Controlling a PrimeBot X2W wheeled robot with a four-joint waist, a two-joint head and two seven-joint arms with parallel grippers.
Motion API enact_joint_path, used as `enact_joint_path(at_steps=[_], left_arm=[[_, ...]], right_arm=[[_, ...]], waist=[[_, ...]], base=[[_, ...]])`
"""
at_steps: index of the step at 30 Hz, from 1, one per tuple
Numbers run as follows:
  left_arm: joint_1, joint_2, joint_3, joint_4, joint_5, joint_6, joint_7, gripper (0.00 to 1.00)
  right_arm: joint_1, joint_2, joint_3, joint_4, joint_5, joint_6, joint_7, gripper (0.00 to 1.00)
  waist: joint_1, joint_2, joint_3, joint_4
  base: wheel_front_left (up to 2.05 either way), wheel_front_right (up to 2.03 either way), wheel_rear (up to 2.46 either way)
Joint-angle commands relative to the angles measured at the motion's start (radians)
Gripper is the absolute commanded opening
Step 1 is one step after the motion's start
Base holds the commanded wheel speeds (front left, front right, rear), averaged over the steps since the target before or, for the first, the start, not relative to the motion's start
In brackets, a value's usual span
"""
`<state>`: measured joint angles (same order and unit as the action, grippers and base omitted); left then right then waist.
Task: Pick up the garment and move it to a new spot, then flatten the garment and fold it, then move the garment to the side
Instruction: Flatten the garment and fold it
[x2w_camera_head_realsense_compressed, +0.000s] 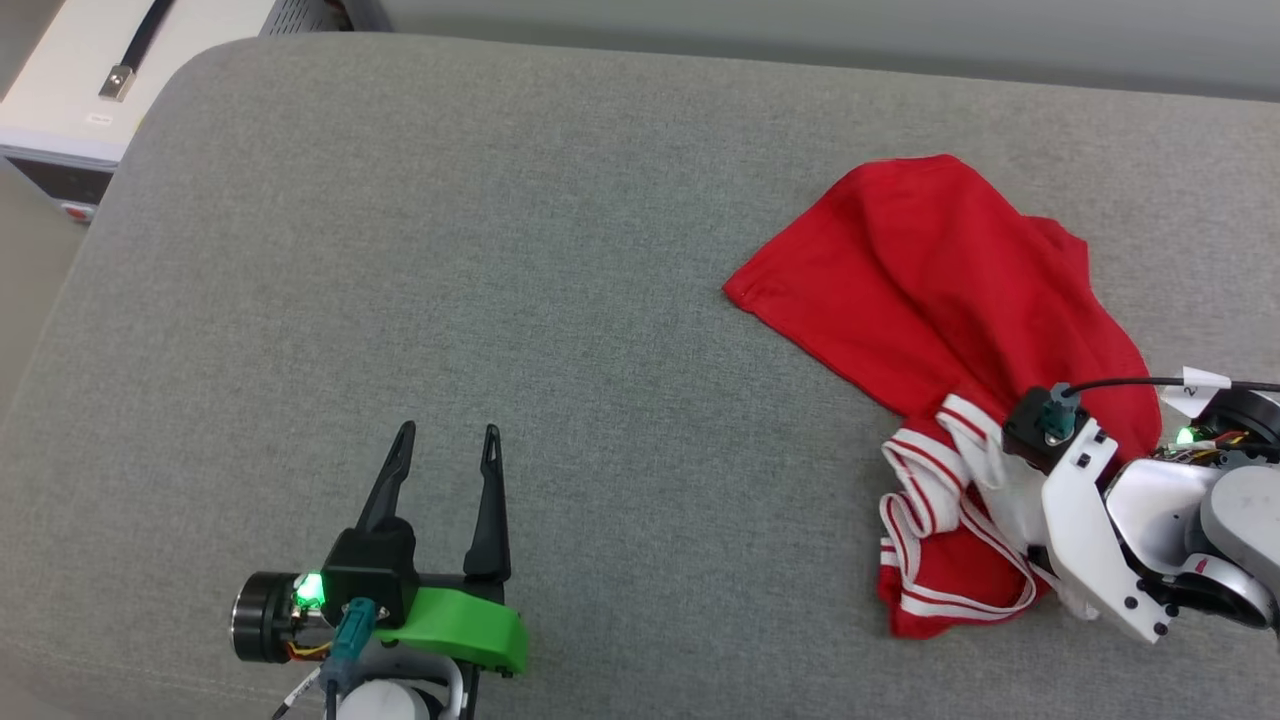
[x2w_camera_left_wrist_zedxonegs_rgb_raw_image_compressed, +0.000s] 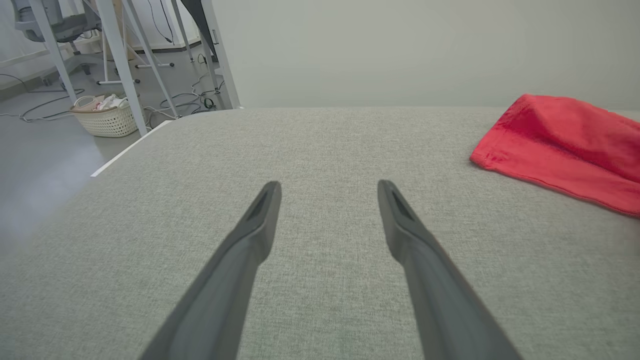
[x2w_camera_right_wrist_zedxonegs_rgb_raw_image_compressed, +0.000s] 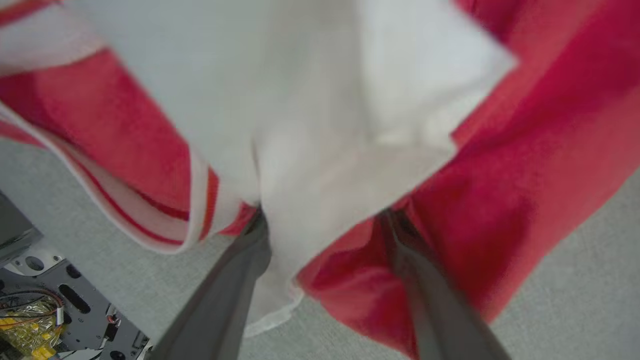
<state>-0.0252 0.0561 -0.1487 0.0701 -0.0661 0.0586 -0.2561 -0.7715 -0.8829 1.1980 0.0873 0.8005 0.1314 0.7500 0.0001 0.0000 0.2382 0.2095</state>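
Head view: the garment (x2w_camera_head_realsense_compressed: 930, 270) is lying crumpled on the grey cushion (x2w_camera_head_realsense_compressed: 500, 200), well right of the left tool (x2w_camera_head_realsense_compressed: 448, 432), its long axis slanting away from the right arm (x2w_camera_head_realsense_compressed: 1150, 500), which is hanging over its striped end.

Left wrist view: the left tool is standing wide, empty.

Right wrist view: the right tool (x2w_camera_right_wrist_zedxonegs_rgb_raw_image_compressed: 325, 220) is gaping wide, white sleeve (x2w_camera_right_wrist_zedxonegs_rgb_raw_image_compressed: 300, 125) bunching between its fingers (x2w_camera_right_wrist_zedxonegs_rgb_raw_image_compressed: 235, 280), unpinched.

The garment (x2w_camera_head_realsense_compressed: 930, 290) is laid crumpled on the right part of the cushion (x2w_camera_head_realsense_compressed: 500, 250). The left gripper (x2w_camera_head_realsense_compressed: 447, 432) is held over the near left part, well apart from it. The right gripper (x2w_camera_right_wrist_zedxonegs_rgb_raw_image_compressed: 326, 220) is set at the garment's near end, with cloth between its fingers.
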Motion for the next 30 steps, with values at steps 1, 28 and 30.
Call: enact_joint_path(at_steps=[1,28,30], left_arm=[[-0.019,-0.006,-0.006,-0.003,-0.011,0.010,-0.006,1.00],[0.018,-0.006,0.021,0.026,0.013,0.000,-0.006,1.00],[0.029,-0.006,0.026,0.026,0.013,0.003,-0.006,1.00]], right_arm=[[-0.004,0.012,0.028,0.031,0.016,-0.001,-0.008,1.00],[-0.301,0.268,-0.109,0.261,0.106,-0.001,-0.728,0.00],[-0.251,0.265,-0.135,0.279,0.133,-0.001,-0.775,0.00]], waist=[[-0.0001,0.0000,0.038,0.028],[-0.0001,0.0000,-0.079,0.008],[-0.0001,0.0000,-0.091,0.001]], base=[[0.00,0.00,0.00],[0.00,0.00,0.00],[0.00,0.00,0.00]])
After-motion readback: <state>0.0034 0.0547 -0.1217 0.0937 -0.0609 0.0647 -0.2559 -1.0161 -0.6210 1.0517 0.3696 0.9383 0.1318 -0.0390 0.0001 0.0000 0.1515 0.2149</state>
